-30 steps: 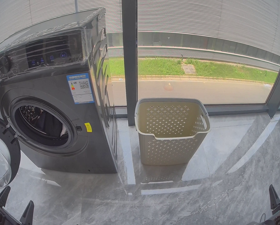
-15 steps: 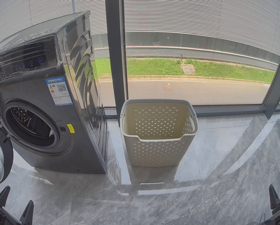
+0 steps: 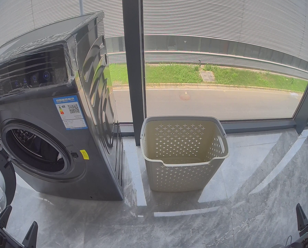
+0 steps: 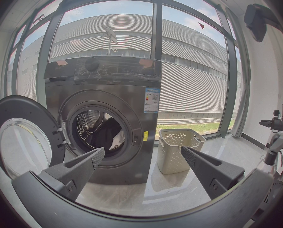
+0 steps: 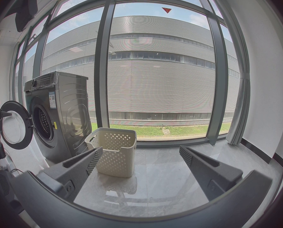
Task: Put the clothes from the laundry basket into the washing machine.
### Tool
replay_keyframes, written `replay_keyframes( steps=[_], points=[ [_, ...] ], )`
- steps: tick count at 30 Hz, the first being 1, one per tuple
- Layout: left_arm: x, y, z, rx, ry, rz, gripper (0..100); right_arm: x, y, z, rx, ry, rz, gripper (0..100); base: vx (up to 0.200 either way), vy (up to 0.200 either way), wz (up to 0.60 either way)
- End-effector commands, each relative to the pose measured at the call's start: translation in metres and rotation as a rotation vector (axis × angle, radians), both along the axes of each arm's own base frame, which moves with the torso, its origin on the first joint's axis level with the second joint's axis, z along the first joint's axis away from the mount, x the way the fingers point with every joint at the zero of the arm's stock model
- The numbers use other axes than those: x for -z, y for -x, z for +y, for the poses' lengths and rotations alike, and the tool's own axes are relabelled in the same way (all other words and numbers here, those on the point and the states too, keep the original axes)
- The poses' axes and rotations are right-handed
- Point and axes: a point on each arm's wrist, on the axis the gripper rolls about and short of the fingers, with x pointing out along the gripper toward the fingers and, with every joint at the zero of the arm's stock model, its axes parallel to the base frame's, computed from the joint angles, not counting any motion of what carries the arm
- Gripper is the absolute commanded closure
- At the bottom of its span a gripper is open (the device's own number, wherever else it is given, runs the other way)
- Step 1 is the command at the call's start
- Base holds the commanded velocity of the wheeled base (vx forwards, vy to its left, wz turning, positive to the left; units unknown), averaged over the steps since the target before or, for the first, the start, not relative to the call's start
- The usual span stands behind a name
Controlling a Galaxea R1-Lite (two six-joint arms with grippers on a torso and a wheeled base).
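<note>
The washing machine [image 3: 92, 155] is dark metallic grey and bears a blue-and-white label [image 3: 70, 112] and a small yellow sticker [image 3: 84, 154] on its front. The laundry basket [image 3: 183, 176] is cream, perforated all over in a regular pattern of small star-shaped holes. The clothes [image 4: 106, 133] inside the washing machine are black and white, and the floor [image 3: 247, 207] is pale grey marble with darker veining.

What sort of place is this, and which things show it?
Probably a laundry corner by tall windows: a front-loading washing machine with its door open, and a perforated laundry basket on the floor.
</note>
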Motion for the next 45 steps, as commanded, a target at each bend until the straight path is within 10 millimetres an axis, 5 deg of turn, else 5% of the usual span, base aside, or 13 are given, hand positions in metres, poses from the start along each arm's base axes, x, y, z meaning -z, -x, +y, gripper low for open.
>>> replay_keyframes(
  steps=[1,8,33,45],
  points=[
    [0.0044,-0.0013,0.0,0.0,0.003,0.019,0,0.0047,-0.0004,0.0,0.001,0.001,0.006,0,0.2,0.2,0.0],
    [0.0044,-0.0013,0.0,0.001,0.002,0.019,0,0.0047,-0.0004,0.0,-0.001,0.001,0.006,0,0.2,0.2,0.0],
    [0.0062,0.0045,0.0007,0.037,0.004,-0.046,0,0.0047,-0.0004,0.0,0.002,-0.002,0.006,0,0.024,0.0,0.0],
    [0.006,0.0044,0.0007,0.038,0.004,-0.051,0,0.0047,-0.0004,0.0,-0.001,-0.001,0.006,0,0.183,0.0,0.0]
  ],
)
